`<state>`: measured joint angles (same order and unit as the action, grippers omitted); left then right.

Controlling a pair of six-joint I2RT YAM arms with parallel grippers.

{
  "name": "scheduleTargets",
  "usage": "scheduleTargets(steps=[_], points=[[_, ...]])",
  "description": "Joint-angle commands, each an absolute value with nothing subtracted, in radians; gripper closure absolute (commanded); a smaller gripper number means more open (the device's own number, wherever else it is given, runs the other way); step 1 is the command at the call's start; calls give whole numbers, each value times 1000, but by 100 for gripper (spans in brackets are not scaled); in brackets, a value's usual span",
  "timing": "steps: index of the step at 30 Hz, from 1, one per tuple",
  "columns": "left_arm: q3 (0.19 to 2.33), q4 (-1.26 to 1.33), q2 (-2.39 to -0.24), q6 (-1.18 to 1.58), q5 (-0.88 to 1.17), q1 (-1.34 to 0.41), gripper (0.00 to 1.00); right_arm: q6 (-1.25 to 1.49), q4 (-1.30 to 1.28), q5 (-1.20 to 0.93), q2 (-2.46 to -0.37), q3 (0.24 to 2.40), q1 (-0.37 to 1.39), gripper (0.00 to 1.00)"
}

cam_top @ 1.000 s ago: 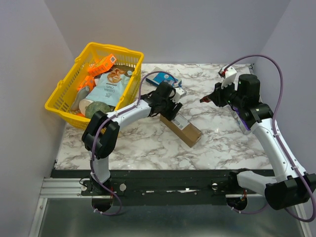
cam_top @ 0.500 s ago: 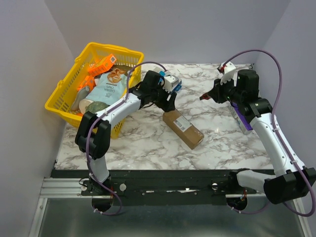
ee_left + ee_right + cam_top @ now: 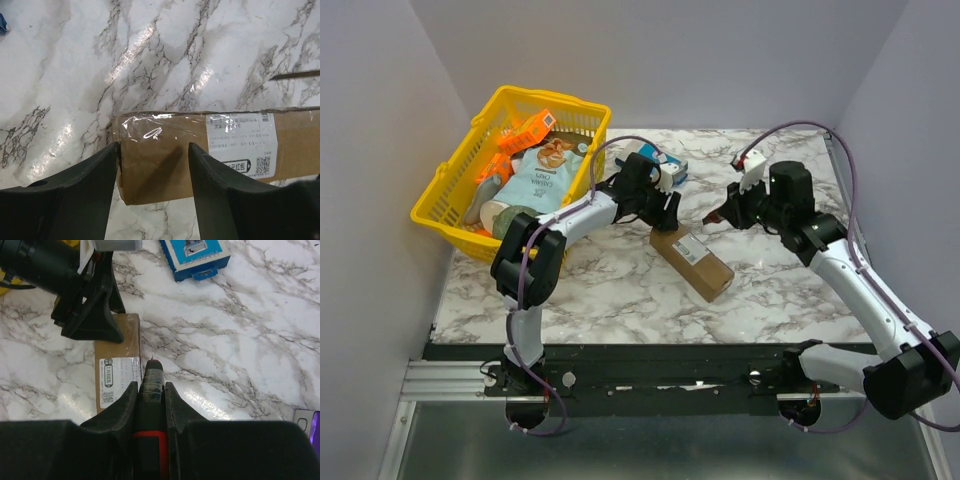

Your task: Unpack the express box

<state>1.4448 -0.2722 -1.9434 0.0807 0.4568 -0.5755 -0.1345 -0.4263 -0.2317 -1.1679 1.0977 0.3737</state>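
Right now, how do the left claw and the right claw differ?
The left claw stands open and empty; the right claw is shut on a black tool. The left claw is over one end of the express box; the right claw is beside it, the tool's tip near its label. Both aim at the box.

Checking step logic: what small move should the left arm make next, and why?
Probably lower the left gripper and close on the express box end: its jaws stand open over that end, and the right gripper holds a pointed tool aimed toward it.
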Motion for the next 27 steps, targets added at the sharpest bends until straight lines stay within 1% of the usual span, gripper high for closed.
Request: scheduleTargets(steps=[1,3,6,12,17,27], points=[[1368,-281,-2008,159,442,-577,39,-101,-249,-144,-1143,1013,437,99],[1336,-276,-2005,178,442,-577,42,-104,-189,-133,-1157,1000,472,100],[1296,-262,-1979,175,425,-577,42,-77,-179,-146,-1203,1022,479,100],[1282,-268,-1989,158,385,-577,43,-26,-121,-133,-1270,1046,482,100],[1278,-259,-2009,150,446,-569,48,-31,-81,-106,-1304,1051,498,100],[1259,-248,-2014,160,499,-549,51,-67,52,-74,-1328,1014,555,99]])
